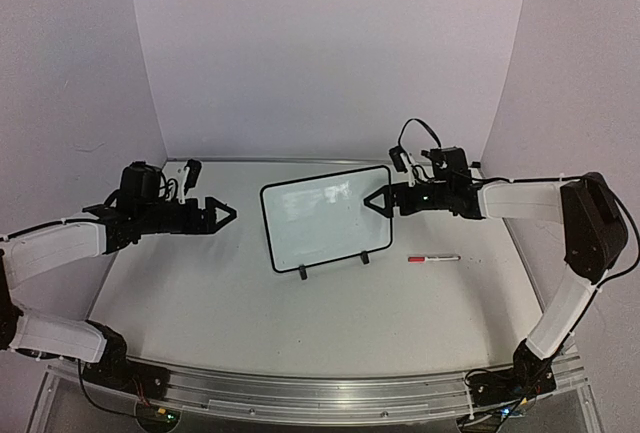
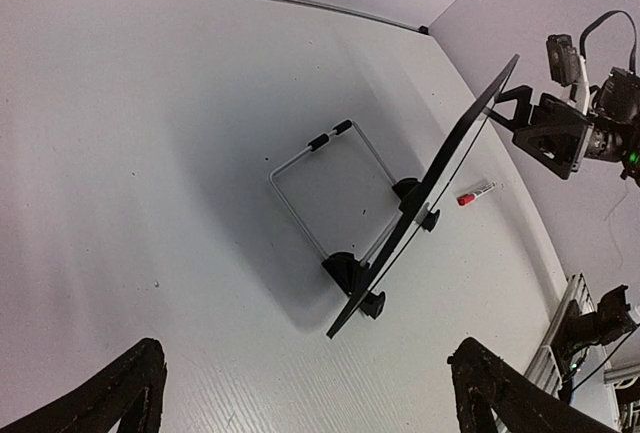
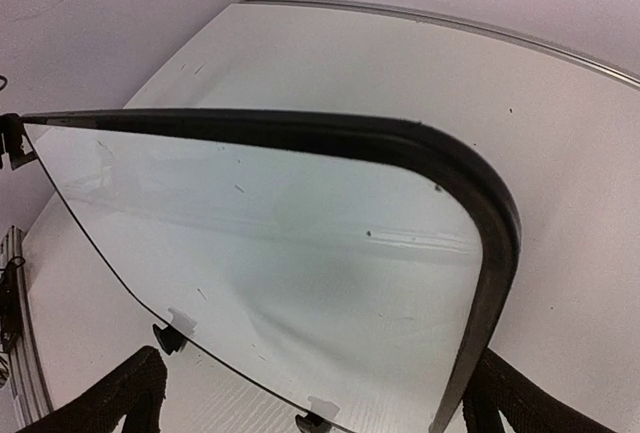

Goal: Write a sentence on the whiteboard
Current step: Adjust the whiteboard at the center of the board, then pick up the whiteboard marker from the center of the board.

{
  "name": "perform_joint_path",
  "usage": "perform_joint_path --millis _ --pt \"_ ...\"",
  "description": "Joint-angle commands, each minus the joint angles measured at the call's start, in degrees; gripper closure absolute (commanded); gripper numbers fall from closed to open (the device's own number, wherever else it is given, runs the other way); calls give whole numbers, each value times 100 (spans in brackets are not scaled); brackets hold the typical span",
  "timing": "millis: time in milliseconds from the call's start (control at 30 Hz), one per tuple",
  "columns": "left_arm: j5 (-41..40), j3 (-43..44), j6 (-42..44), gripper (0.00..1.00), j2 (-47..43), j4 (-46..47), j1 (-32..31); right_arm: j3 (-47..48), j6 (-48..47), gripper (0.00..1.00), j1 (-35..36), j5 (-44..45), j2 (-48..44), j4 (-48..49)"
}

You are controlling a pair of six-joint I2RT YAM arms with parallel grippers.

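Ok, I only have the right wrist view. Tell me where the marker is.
Observer: The marker lies flat on the table, just right of the whiteboard, with nothing touching it.
Operator: Give me the left arm.
Observer: The left pincer hangs open to the left of the board, well apart from it.
Operator: Now say what props the board up.
Observer: A wire stand behind it, visible from the left wrist.
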Motion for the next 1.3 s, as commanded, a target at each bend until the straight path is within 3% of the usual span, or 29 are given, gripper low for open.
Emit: perform_joint_path --millis 0,333,567,700,900,1067,1200,1267 --pt "-214 -10 -39 1 -87 101 29 89 121 2 36 522 -162 48" --pt "-846 83 -135 0 -380 -351 37 -622 959 2 -88 2222 -1582 -471" --pt "-1206 266 30 1 -593 -836 52 -842 2531 4 -294 3447 -2569 -2660" --pt "-1346 123 61 0 -969 -663 54 -1013 3720 12 -386 3426 -2790 -3537" --pt "-1445 187 98 1 -1194 -822 55 -1159 4961 21 -503 3352 -2546 -3648" --pt "-1288 105 -56 1 -1397 -803 54 -762 5132 30 -606 3167 -1678 -3708" --pt "-1198 71 -47 0 -1449 -892 52 -530 5237 49 -839 2975 -1029 -3705" --pt "-1188 62 -36 1 -1482 -940 49 -438 5282 50 -896 2973 -843 -3708"
